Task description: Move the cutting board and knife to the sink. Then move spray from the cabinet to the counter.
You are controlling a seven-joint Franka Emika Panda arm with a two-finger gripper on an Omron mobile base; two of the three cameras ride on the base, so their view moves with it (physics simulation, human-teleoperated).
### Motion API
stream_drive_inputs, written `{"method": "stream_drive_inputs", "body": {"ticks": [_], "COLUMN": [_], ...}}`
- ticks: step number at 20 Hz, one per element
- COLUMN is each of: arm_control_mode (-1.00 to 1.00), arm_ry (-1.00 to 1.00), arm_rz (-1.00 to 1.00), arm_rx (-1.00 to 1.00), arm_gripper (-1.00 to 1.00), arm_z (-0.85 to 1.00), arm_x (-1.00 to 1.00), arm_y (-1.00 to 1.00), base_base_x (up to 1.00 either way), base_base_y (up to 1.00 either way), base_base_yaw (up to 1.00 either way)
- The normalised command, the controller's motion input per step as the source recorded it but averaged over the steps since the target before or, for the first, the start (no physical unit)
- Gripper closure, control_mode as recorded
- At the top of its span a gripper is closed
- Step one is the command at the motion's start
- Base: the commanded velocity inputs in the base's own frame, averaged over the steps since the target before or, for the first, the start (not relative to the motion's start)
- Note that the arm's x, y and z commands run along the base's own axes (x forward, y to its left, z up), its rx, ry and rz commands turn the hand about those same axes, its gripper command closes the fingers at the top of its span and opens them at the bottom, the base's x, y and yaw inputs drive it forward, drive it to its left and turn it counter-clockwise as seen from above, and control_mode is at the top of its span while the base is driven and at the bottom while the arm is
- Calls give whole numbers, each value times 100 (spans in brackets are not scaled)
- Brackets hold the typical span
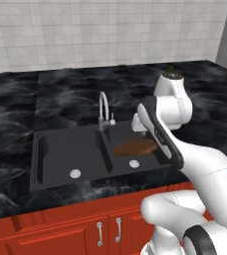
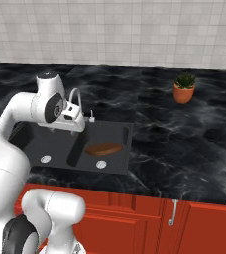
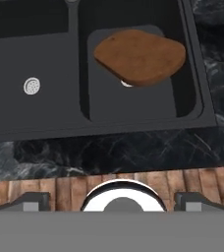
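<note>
The dark-brown cutting board (image 1: 135, 147) (image 2: 103, 149) (image 3: 141, 56) lies slanted in the right basin of the black double sink (image 1: 35, 160) (image 2: 128, 149) (image 3: 82, 74), partly covering the drain. My gripper (image 1: 137, 122) (image 2: 71, 120) (image 3: 113, 203) hangs above the sink near the faucet, well clear of the board. It is open, its fingertips (image 3: 33, 202) wide apart with nothing between them. The black marble counter (image 1: 70, 94) (image 2: 184, 139) (image 3: 109, 152) surrounds the sink. The knife and the spray are out of view.
A curved silver faucet (image 1: 103, 107) (image 2: 77, 96) stands behind the sink divider. A potted plant (image 2: 183, 89) (image 1: 172, 73) sits at the back right of the counter. Red drawers and doors (image 1: 60, 234) (image 2: 135, 218) run below. The tiled wall (image 1: 110, 30) closes the back.
</note>
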Motion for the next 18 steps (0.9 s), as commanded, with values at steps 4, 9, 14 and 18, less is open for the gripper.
{"method": "stream_drive_inputs", "body": {"ticks": [4, 9, 14, 18], "arm_control_mode": [-100, -100, -100, -100], "arm_ry": [-2, -1, 0, 0], "arm_rz": [0, 0, 0, 0], "arm_rx": [-9, 0, 0, 0], "arm_gripper": [-100, -100, -100, -100], "arm_z": [19, 2, 5, 1], "arm_x": [-91, -80, -29, 0], "arm_y": [-1, -31, -10, -3], "base_base_x": [0, 0, 0, 0], "base_base_y": [0, 0, 0, 0], "base_base_yaw": [0, 0, 0, 0]}}
